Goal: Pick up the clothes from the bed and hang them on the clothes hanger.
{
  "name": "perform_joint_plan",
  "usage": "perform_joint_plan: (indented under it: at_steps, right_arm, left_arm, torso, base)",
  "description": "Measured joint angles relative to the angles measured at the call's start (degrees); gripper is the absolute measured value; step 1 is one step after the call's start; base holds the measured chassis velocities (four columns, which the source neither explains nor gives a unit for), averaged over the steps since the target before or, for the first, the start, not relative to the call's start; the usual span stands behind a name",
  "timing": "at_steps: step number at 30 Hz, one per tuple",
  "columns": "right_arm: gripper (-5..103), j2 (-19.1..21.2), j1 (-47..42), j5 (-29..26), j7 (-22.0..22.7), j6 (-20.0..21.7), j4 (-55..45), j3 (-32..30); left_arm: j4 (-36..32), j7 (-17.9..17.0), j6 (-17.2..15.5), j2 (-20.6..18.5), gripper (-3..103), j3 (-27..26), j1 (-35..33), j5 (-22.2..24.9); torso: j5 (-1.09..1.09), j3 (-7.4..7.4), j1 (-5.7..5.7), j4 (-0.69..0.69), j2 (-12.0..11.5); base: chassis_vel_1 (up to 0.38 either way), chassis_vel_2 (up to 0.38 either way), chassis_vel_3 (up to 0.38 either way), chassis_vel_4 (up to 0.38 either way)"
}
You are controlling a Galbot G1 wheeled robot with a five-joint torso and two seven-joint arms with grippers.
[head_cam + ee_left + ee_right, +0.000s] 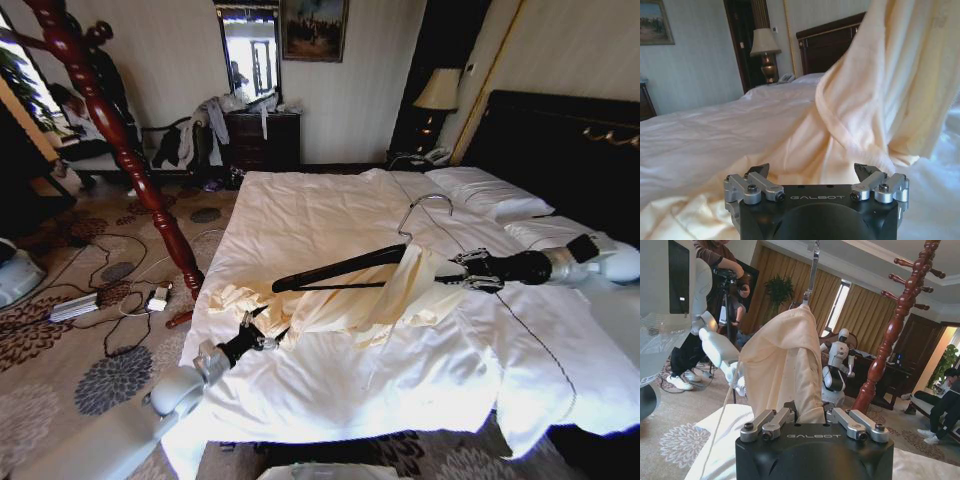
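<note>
**A:** Clothes [370,300] first: where are they?

**B:** Over the middle of the bed [330,215], lifted partly off the white duvet. The pale cream-yellow fabric drapes over the right end of the clothes hanger [340,268], and the rest trails down to the left, pooling on the duvet near the bed's left edge.

**A:** And the hanger itself?

**B:** It is held above the bed, its dark arm stretching to the left out of the fabric, its silver wire hook toward the far side. In the right wrist view the hook [811,270] stands straight up out of the cloth [785,365].

**A:** What holds it?

**B:** The right gripper [462,270], reaching in from the right over the bed. Its claw is pinched together on the hanger through the cloth, and in its own view the fabric bunches between the closed fingers [775,420].

**A:** The left gripper?

**B:** It [250,335] sits low at the near left, just beside the trailing cloth. Its fingers [757,172] are spread wide apart with nothing between them, the garment [880,100] hanging beyond.

**A:** Anything else nearby?

**B:** A reddish-brown wooden coat stand [120,140] rises off the carpet left of the bed.
</note>
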State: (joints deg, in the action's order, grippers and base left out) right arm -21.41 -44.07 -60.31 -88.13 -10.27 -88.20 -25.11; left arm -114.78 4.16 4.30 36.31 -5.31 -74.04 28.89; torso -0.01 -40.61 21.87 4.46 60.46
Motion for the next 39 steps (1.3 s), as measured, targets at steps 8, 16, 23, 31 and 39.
perform_joint_plan:
  at_steps: [8, 16, 23, 31, 39]
  right_arm:
    - [21, -0.3, -0.1, 0.3, 0.0, -0.3, 0.4, 0.1]
    - [21, -0.2, 0.1, 0.4, 0.0, -0.4, 0.4, 0.3]
    - [21, 0.0, -0.1, 0.4, 0.0, -0.6, 0.3, 0.1]
    - [21, 0.2, -0.1, 0.4, 0.0, -0.7, 0.3, 0.1]
    - [21, 0.3, 0.1, 0.3, 0.0, -0.7, 0.2, 0.2]
  left_arm:
    - [-1.0, -0.4, 1.4, 0.0, 94, -1.6, -4.7, -2.5]
    - [-1.2, -0.4, 1.9, 0.5, 94, -0.9, -6.6, -4.9]
    - [-5.4, 0.5, 1.3, 0.1, 92, -0.2, -6.4, 1.9]
    - [-5.5, 0.4, -0.8, 1.4, 67, 1.2, -4.8, 10.1]
    - [-3.8, -0.8, -2.6, 3.4, 40, 2.9, -2.0, 14.1]
  torso:
    - [0.01, 0.0, 0.0, 0.01, 0.0]
    - [0.0, 0.0, 0.0, 0.01, 0.0]
    - [0.01, 0.0, 0.0, 0.02, 0.0]
    - [0.01, 0.0, 0.0, 0.01, 0.0]
    - [0.0, 0.0, 0.0, 0.01, 0.0]
  base:
    - [0.0, 0.0, 0.0, 0.0]
    - [0.0, 0.0, 0.0, 0.0]
    - [0.0, 0.0, 0.0, 0.0]
    - [0.0, 0.0, 0.0, 0.0]
    - [0.0, 0.0, 0.0, 0.0]
